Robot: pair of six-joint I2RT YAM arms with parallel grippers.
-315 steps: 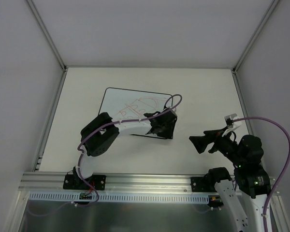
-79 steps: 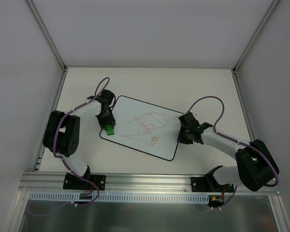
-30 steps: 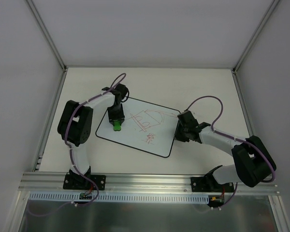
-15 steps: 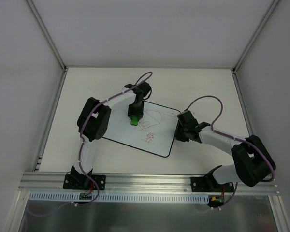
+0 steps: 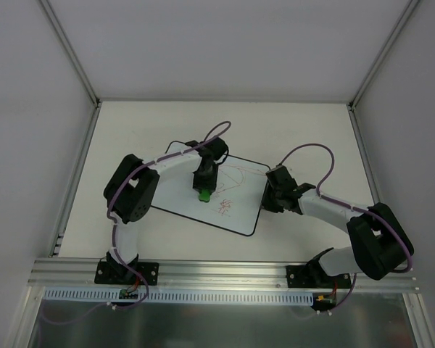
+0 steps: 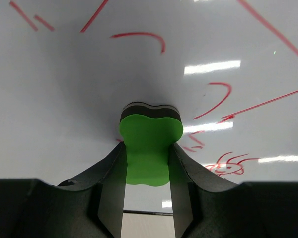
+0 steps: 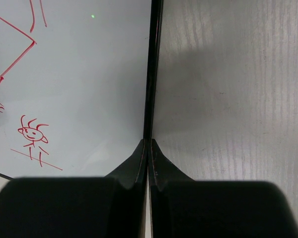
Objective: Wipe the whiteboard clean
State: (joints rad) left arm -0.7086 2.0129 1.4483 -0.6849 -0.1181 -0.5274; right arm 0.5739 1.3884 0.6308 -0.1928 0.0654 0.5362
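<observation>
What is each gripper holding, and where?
The left gripper pinches the green eraser by its narrow sides; the right gripper clamps the whiteboard at its black edge.

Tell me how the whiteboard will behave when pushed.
Lying flat on the table, the whiteboard would probably slide or turn; the right gripper, shut at its edge, seems to steady it. It looks thin and stiff, likely light. Its glossy face should let the green eraser glide.

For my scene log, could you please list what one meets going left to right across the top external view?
Bare whiteboard, green eraser in the left hand, red doodle, right hand on the board's edge.
</observation>
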